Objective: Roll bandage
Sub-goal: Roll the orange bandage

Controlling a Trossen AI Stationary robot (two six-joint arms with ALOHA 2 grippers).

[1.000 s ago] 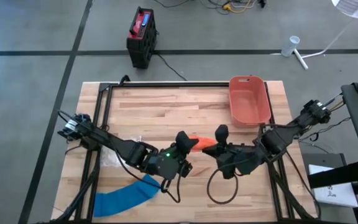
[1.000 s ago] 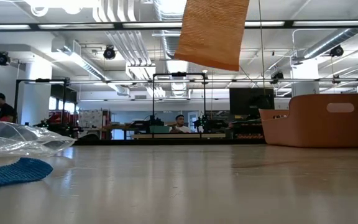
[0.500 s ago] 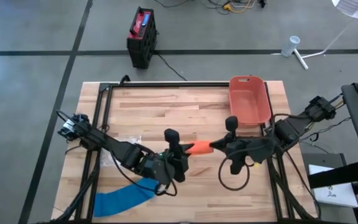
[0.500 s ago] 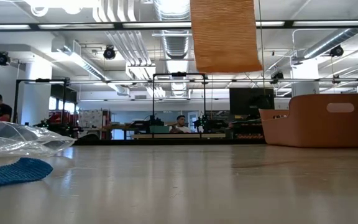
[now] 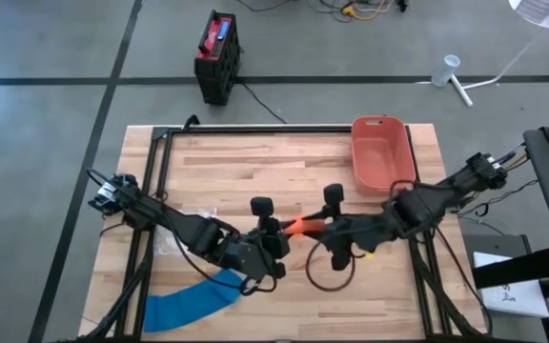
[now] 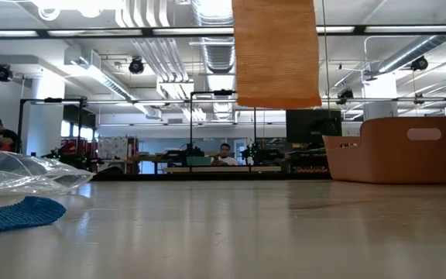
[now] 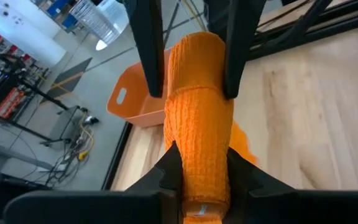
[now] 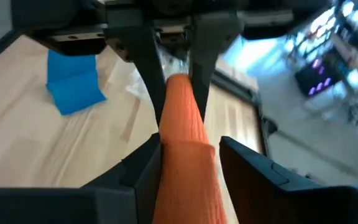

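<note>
We see an orange bandage (image 7: 197, 149), a ribbed, knitted roll shaped like a soft cylinder, held up over the middle of the butcher-block table (image 5: 255, 162) between the two arms. In the left wrist view the left gripper (image 7: 199, 177) has its dark fingers pressed tight against both sides of the roll near one end. The far end sits between the two fingers of the right gripper (image 5: 324, 227), which stand just beside the fabric; whether they touch it we cannot tell. In the right wrist view those fingers flank the orange tube with a gap showing on one side, so that claw stands partly open around the bandage rather than squeezing it.

From the low camera a flat woven orange sheet (image 6: 276, 53) hangs down from 12 o'clock, its upper end cut off by the frame; both grippers are out of that view.

At about 7 o'clock on the table lies a blue bandage (image 5: 191, 303), a textured strip spread flat, partly hidden under the left arm. Just beyond it rests a crinkled clear plastic wrapper (image 6: 29, 174).

At about 1 o'clock a coral plastic bin (image 5: 382, 152) with rounded corners sits on the table's far edge.

Past the table, on the grey floor at 11 o'clock, stands a black and red box (image 5: 216, 55). In the room behind, people (image 6: 223, 155) appear small and hard to make out.
</note>
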